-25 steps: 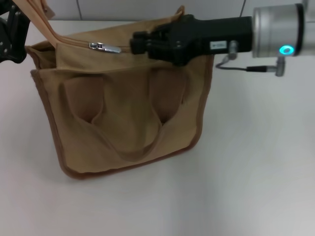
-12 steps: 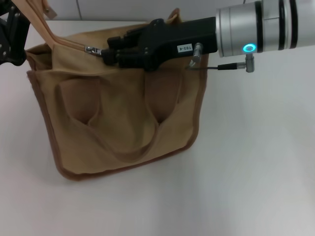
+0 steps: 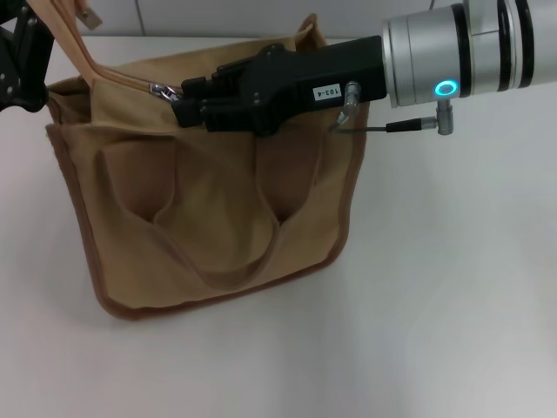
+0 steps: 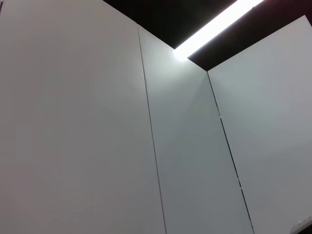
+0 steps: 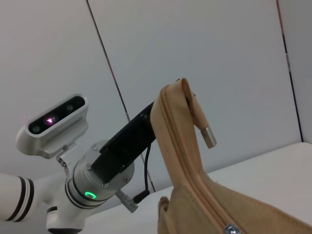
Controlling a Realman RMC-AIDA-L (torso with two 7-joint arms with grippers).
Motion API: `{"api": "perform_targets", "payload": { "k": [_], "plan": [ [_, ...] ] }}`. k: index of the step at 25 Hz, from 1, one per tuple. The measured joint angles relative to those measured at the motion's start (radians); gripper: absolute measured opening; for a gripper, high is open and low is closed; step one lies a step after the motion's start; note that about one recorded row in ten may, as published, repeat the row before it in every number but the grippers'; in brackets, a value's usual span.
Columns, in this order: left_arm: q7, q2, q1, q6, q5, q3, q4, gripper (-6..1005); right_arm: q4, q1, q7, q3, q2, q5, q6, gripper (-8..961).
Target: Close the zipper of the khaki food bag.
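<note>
Standing on the white table [image 3: 452,287], the khaki food bag [image 3: 218,218] shows its front in the head view, with two pockets and a looped handle [image 3: 231,261] hanging down. The zipper [image 3: 130,81] runs along the top of the bag, and its shiny silver pull tab [image 3: 162,89] sits near the bag's left end.

The right gripper [image 3: 178,109] reaches across the top of the bag from the right. Its black fingertips [image 3: 187,111] are right at the pull tab, touching it or just beside it. The fingers are partly open, but I cannot tell if they have hold of the tab, because the black hand hides that spot.

The left gripper [image 3: 19,61] is at the top left corner of the head view. It is up against the raised end of the bag, where the cloth goes up like a strap. How wide its fingers are cannot be seen here.

The right wrist view shows something the head view does not. The end of the bag [image 5: 178,126] is pulled up high, with the zipper [image 5: 187,168] running up it and a small cloth tag [image 5: 202,122] hanging off the tip. The left arm [image 5: 97,170] stands behind it with a green light. A bit of the silver tab [image 5: 230,228] peeks in at the edge.

The left wrist view shows only grey wall panels [image 4: 97,146] and a bright light strip [image 4: 219,24].
</note>
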Motion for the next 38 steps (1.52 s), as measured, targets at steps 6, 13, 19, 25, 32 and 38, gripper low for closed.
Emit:
{"api": "perform_targets", "payload": {
  "k": [6, 13, 19, 25, 32, 38],
  "plan": [
    [-0.001, -0.001, -0.005, -0.001, 0.0, 0.0, 0.0, 27, 0.001, 0.007, 0.03, 0.003, -0.001, -0.031, 0.013, 302],
    [-0.002, -0.002, -0.008, -0.002, 0.0, 0.0, 0.0, 27, 0.002, 0.029, 0.094, -0.003, -0.002, -0.038, 0.009, 289],
    [-0.003, -0.002, -0.011, -0.002, 0.001, 0.0, 0.0, 27, -0.024, 0.088, 0.249, 0.013, -0.009, -0.121, -0.058, 279],
    [-0.004, -0.002, -0.012, 0.0, 0.004, 0.0, 0.0, 27, -0.033, 0.124, 0.338, 0.018, -0.009, -0.197, -0.059, 268],
    [-0.004, -0.001, -0.012, 0.004, 0.004, 0.0, 0.0, 27, -0.067, 0.117, 0.361, 0.045, -0.006, -0.198, -0.073, 255],
    [-0.004, -0.001, -0.011, 0.005, 0.004, 0.0, 0.0, 27, -0.069, 0.124, 0.363, 0.06, -0.005, -0.188, -0.09, 154]
  ]
}}
